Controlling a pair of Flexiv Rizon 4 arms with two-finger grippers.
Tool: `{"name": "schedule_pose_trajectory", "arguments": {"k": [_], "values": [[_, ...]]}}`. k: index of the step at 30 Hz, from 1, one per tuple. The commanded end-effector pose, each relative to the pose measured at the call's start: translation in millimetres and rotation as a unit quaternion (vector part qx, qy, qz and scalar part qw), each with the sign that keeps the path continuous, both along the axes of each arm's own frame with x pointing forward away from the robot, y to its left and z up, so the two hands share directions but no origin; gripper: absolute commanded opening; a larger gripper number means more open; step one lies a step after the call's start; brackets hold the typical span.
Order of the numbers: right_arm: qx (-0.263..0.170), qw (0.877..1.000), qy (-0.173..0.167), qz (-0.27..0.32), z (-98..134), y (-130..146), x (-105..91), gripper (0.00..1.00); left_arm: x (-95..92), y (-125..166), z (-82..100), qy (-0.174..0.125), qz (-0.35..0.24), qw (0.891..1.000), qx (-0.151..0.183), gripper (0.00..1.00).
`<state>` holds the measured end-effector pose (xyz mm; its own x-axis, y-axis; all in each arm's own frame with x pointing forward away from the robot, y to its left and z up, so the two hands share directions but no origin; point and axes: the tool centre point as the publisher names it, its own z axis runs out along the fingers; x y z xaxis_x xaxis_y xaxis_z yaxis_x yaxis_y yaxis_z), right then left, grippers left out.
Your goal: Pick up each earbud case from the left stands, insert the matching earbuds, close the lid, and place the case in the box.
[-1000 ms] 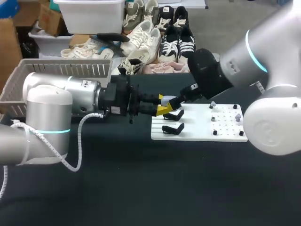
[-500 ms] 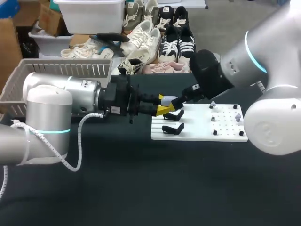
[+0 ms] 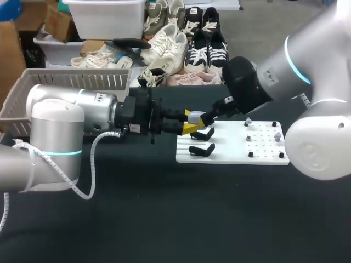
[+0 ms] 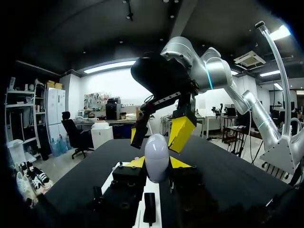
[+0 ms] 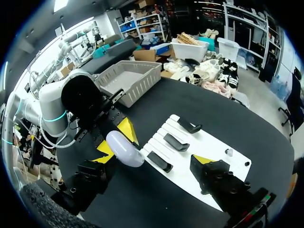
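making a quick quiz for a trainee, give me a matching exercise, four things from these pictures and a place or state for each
Things:
1. earbud case
2. right gripper
3. grey basket
4. black stands

Places or states:
a. open, just beyond the case
b. empty, on the white board
c. clamped between the left gripper fingers
d. at the table's far left corner

Pairs: 1-c, 2-a, 3-d, 4-b

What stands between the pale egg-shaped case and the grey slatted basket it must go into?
Nothing visible does. The pale egg-shaped case is clamped in the left gripper, and only that arm itself stretches back toward the grey slatted basket.
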<state>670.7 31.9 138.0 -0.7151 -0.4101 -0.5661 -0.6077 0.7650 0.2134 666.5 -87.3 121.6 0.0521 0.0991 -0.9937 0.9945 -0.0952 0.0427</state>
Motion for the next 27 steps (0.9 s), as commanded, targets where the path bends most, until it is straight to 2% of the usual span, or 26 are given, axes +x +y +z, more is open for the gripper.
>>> {"name": "schedule_pose_trajectory", "arguments": {"k": [1, 11, 15, 20, 27], "values": [[-0.004, 1.0, -0.003, -0.006, 0, 2, 1.3, 1.0, -2.3, -1, -0.1, -0.001, 0.002, 1.0, 0.0, 0.0], [-0.007, 1.0, -0.021, -0.005, 17, 3, 5.0, 1.0, -2.3, -1, -0.1, -0.001, 0.002, 1.0, 0.0, 0.0], [-0.019, 0.999, -0.041, -0.018, 32, -4, 5.9, 1.0, -2.3, -1, -0.1, -0.001, 0.002, 1.0, 0.0, 0.0], [-0.078, 0.994, -0.067, -0.029, 50, -28, 6.4, 1.0, -2.3, -1, -0.1, -0.001, 0.002, 1.0, 0.0, 0.0], [-0.174, 0.981, -0.059, -0.06, 57, -68, 5.3, 1.0, -2.3, -1, -0.1, -0.001, 0.002, 1.0, 0.0, 0.0]]}}
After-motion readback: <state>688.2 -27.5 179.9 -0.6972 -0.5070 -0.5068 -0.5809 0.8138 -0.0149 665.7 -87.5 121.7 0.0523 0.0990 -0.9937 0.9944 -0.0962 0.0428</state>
